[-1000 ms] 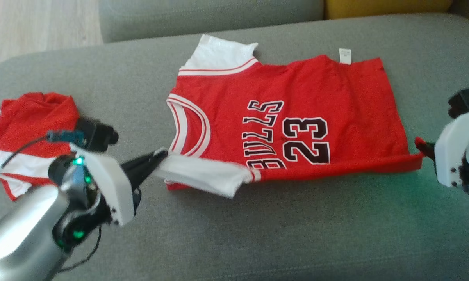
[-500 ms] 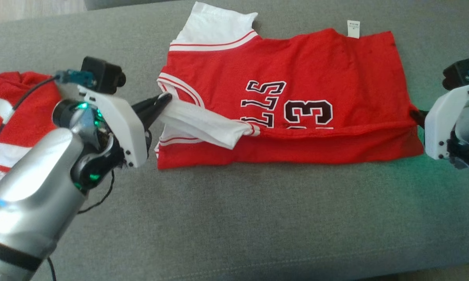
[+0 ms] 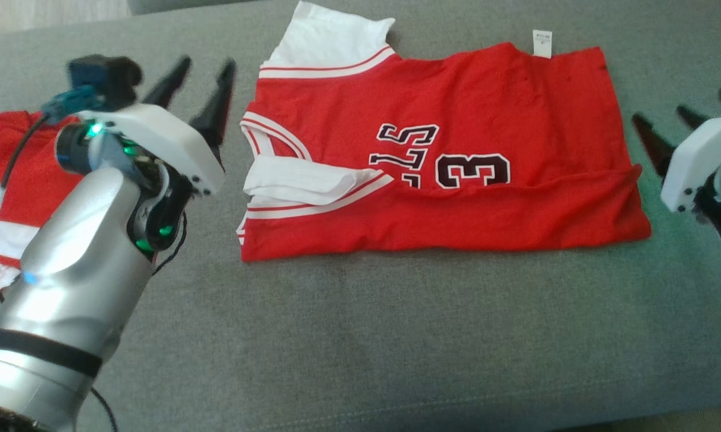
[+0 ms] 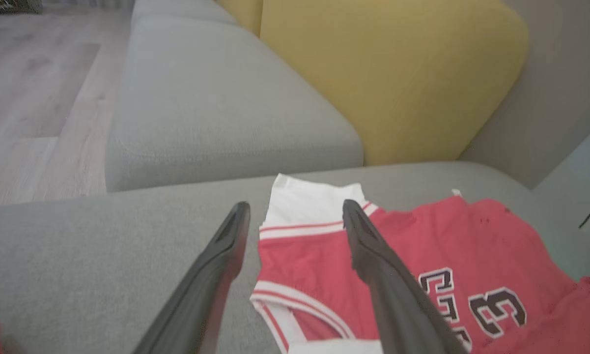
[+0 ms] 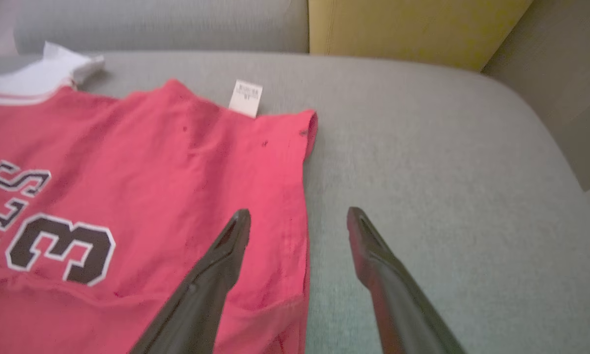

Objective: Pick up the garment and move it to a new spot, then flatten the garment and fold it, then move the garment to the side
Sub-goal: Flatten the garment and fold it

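The red jersey (image 3: 444, 156) lies flat in the middle of the grey sofa (image 3: 396, 336), collar toward 9 o'clock and hem toward 3 o'clock. Its 6 o'clock edge is folded up over the body, covering the lower part of the black lettering. One white sleeve (image 3: 330, 36) sticks out at 11 o'clock; the other sleeve (image 3: 300, 180) lies folded onto the chest. A white label (image 3: 541, 43) pokes from the edge at 1 o'clock.

The left fingers (image 3: 219, 102) are spread apart and hold nothing, just beside the collar at 9 o'clock. In the left wrist view they (image 4: 368, 246) stand above the collar end. The right fingers (image 3: 651, 141) are also spread and empty, just off the hem at 3 o'clock, straddling the hem (image 5: 226, 255) in their own view.

A second red-and-white garment (image 3: 12, 162) sits behind the left arm, farther toward 9 o'clock. A yellow cushion (image 4: 393, 73) leans at 12 o'clock
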Available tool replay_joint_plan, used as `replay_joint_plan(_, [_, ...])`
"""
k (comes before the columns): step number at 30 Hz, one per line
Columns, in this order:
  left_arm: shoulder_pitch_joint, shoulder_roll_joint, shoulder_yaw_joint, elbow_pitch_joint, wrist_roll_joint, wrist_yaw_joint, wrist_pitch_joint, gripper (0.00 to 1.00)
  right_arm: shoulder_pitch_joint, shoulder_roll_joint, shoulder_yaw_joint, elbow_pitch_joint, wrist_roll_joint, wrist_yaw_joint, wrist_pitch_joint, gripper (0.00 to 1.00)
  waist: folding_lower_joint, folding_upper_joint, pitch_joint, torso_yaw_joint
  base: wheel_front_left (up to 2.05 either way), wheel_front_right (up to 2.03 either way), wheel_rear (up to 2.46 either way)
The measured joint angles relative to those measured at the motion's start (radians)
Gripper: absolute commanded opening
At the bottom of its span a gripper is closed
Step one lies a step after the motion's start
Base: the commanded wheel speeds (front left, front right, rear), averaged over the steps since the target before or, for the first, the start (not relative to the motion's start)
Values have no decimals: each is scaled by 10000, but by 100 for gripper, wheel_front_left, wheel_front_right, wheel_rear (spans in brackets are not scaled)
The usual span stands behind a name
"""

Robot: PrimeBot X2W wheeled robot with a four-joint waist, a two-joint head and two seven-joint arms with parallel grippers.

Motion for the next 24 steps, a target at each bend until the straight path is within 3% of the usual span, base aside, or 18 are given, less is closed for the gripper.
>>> replay_joint_plan(5, [290,-320,748,-25,-232,293,-1164,100,31,368,-959,186,-173,0,-2111,100,0,0,-369,54,0,0,0])
replay_joint_plan(12, [2216,-644,2178,-1233,127,890,-1325,100,841,685,-1992,-178,-650,0,-4061,100,0,0,-1012,93,0,0,0])
replay_joint_plan(18, [3842,-1254,3078,-2355,932,1072,-1327,100,2123,949,-2792,-803,-1325,0,-4633,100,-1,0,-1469,128,0,0,0])
replay_joint_plan(24, [5777,-1877,3407,-2656,1893,1053,-1327,100,3835,1676,-3986,-1881,-2303,0,-4777,100,-1,0,-1886,96,0,0,0])
